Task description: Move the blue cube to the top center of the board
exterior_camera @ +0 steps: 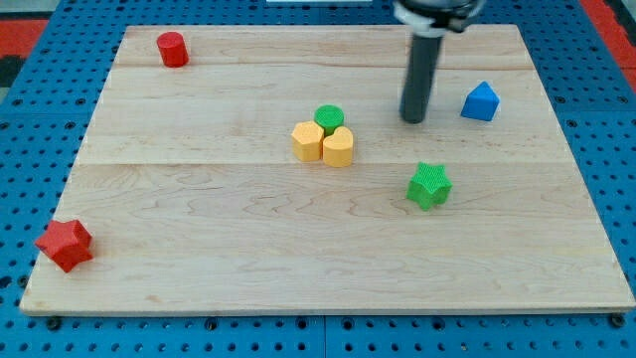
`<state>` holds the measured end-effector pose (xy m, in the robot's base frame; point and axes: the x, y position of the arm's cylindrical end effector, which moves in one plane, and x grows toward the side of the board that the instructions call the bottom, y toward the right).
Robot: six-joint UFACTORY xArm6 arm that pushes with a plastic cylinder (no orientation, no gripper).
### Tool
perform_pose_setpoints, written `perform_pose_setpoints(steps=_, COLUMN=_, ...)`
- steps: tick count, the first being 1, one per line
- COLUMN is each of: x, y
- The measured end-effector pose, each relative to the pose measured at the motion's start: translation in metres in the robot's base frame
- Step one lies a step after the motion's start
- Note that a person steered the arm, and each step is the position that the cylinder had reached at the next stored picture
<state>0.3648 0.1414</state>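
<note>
A blue cube sits near the wooden tabletop's upper right. My tip, a bare rod tool grasping nothing, moves just to its left, not touching.

Pale wooden board on blue pegboard; my tip moves w/ the blue cube-like block w/ peaked top just beside it on the view's right, apart, not touching. Near centre, a tight cluster — green cylinder block above, yellow hexagonal block and yellow heart-shaped block side by side, all touching. Green star block lies below the tip, red cylinder block at top left, red star block at bottom-left edge.
</note>
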Motion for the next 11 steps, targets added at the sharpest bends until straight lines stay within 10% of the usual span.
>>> perform_pose_setpoints(steps=1, x=-0.023, y=0.070)
perform_pose_setpoints(steps=4, x=-0.014, y=0.011)
perform_pose_setpoints(steps=5, x=0.002, y=-0.087)
perform_pose_setpoints(steps=11, x=-0.142, y=-0.073)
